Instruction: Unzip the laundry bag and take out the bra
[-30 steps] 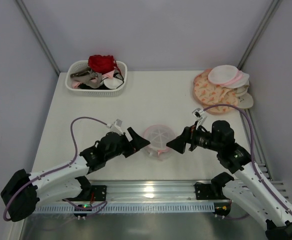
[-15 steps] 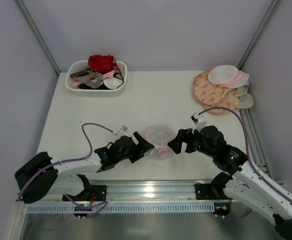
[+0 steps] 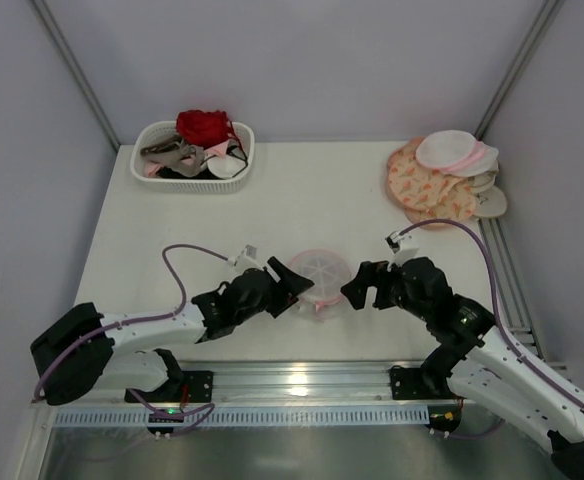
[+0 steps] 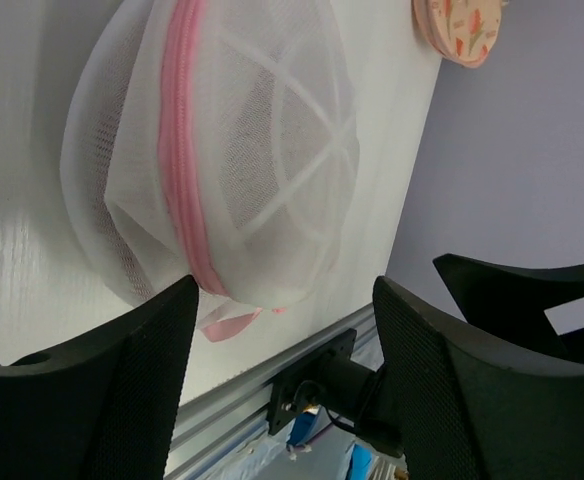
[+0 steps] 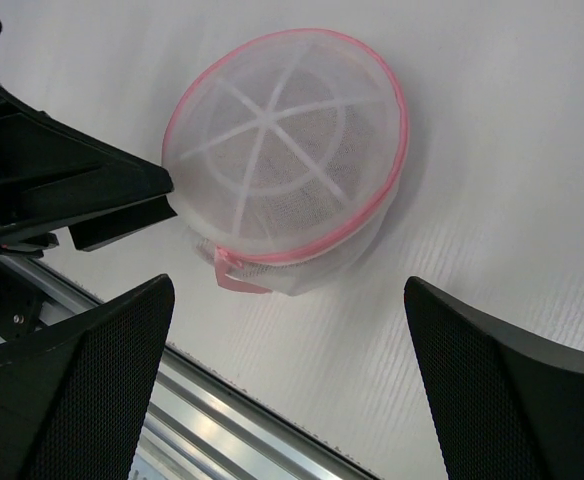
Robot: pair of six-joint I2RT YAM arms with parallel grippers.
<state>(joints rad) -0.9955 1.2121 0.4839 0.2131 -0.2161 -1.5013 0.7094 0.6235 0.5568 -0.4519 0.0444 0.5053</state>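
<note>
Resting dome-up, zipper tab (image 5: 234,277) nearward, the laundry bag (image 3: 319,271) sits between open, empty left hand (image 3: 290,280) and right hand (image 3: 352,288)

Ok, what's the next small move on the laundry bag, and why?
Probably close the left gripper on the bag's near-left edge to hold it. The laundry bag looks zipped shut, that gripper and the right gripper flank it, open, and the pull sticks out at its near edge.

Round mesh laundry bag (image 5: 287,150) on table (image 5: 492,200), pink zipper tab (image 5: 234,276), right hand (image 5: 287,290) spread wide
</note>
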